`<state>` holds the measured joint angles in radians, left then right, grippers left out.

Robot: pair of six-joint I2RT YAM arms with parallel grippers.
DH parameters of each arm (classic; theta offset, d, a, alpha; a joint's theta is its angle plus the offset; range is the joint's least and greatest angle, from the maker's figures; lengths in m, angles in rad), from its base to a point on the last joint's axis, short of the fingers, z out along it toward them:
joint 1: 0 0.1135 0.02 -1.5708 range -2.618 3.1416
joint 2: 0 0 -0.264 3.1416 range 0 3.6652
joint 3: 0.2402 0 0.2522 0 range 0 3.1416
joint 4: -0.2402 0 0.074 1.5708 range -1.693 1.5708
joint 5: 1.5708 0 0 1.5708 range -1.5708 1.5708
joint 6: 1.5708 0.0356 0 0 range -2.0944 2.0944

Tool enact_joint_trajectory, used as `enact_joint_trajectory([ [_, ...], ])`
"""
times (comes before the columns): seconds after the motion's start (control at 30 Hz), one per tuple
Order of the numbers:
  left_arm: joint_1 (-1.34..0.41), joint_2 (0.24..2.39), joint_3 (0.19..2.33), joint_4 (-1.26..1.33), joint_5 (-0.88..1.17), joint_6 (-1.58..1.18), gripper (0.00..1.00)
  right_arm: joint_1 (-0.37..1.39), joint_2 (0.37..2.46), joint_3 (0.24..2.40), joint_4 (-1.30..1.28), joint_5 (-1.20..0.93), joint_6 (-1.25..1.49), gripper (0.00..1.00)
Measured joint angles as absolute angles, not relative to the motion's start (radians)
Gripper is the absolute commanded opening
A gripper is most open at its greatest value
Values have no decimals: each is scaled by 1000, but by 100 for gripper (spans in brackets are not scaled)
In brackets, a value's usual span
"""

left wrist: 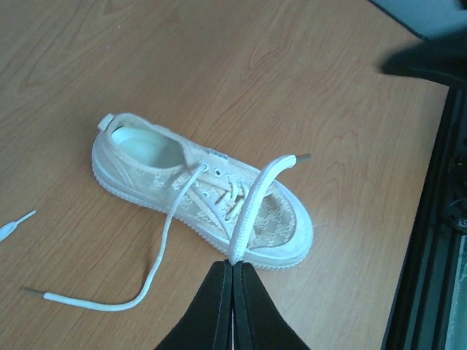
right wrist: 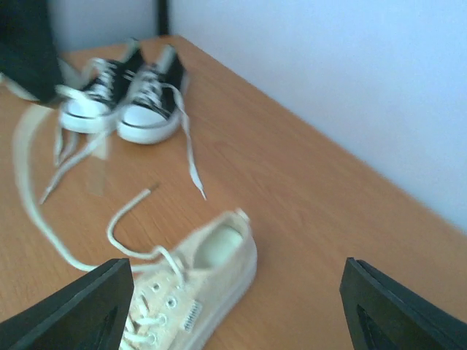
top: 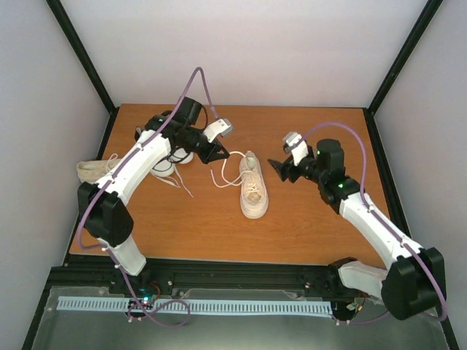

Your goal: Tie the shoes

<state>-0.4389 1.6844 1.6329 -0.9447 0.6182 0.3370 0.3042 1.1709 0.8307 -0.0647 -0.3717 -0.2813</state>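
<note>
A wooden table (top: 306, 226) stands in front of two robot arms bolted at its near edge. Near the middle lies one cream sneaker (top: 253, 188), upright on its sole, with its toe toward the arms and its laces undone.

From overhead, the left gripper (top: 221, 154) hangs just left of the sneaker's heel end. Its own wrist camera shows what the overhead view cannot: the two black fingers are pressed together, pinching one pale lace (left wrist: 257, 193), which rises in a slack arc from the eyelets. The other lace (left wrist: 157, 270) lies loose on the wood, curving away from the shoe.

The right gripper (top: 277, 168) hovers just right of the sneaker with its fingers spread wide and nothing between them. Its blurred wrist view shows a small tag (right wrist: 190, 315) on the sneaker's side, too soft to read.

Farther back, that same view shows a pair of black sneakers (right wrist: 124, 98) with white toe caps, side by side, their white laces straggling across the table. Overhead, the left arm mostly hides them. A second cream sneaker (top: 91, 171) lies at the table's left edge.
</note>
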Motion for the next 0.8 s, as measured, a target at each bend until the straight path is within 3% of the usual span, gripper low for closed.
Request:
enact_joint_trajectory([
  [0.17, -445, 1733, 1641, -947, 571, 336, 1, 425, 1132, 802, 53, -437, -509, 74],
  [0.37, -477, 1742, 1641, -949, 535, 336, 1, 513, 1283, 872, 89, -488, -654, 64],
  [0.6, -481, 1746, 1644, -950, 535, 336, 1, 513, 1436, 971, 78, -518, -697, 35],
  [0.7, -481, 1747, 1645, -951, 543, 337, 1, 512, 1475, 1004, 70, -517, -706, 27],
  [0.8, -483, 1747, 1645, -951, 550, 337, 1, 512, 1486, 1007, 55, -517, -715, 27],
])
